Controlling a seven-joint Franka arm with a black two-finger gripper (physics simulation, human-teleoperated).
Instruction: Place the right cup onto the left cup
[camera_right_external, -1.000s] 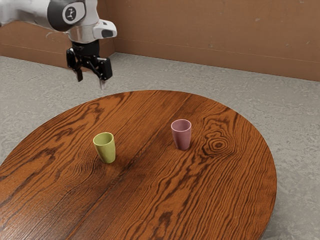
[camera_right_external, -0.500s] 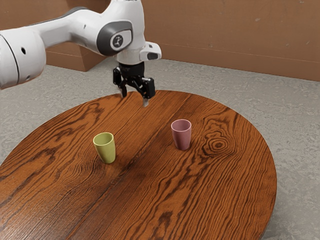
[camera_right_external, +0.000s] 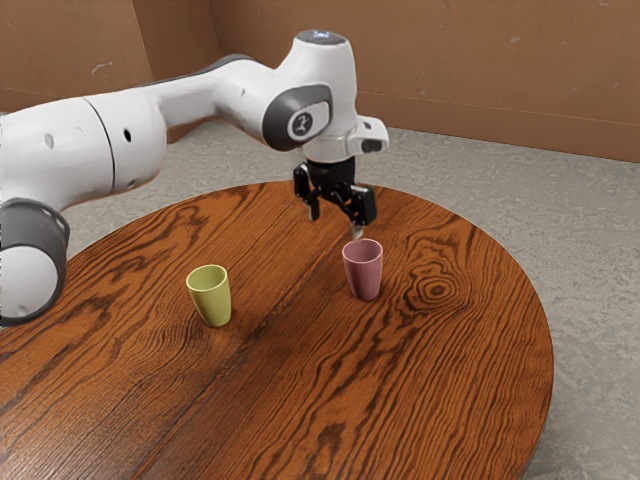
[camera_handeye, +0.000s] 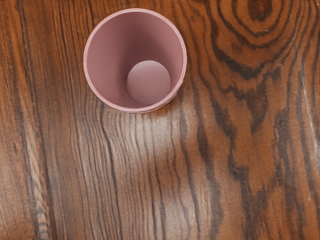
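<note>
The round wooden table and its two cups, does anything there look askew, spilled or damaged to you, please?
Nothing stands out. The tapered yellow-green cup and the tapered pink cup both stand upright on the round, brown wood-grained table, and the pink one looks empty. I see no spill, crack or chip.

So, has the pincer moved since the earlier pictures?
Yes. Against the fixed table, the pincer has shifted toward the exterior view's right, and it now shows close to the pink cup.
</note>
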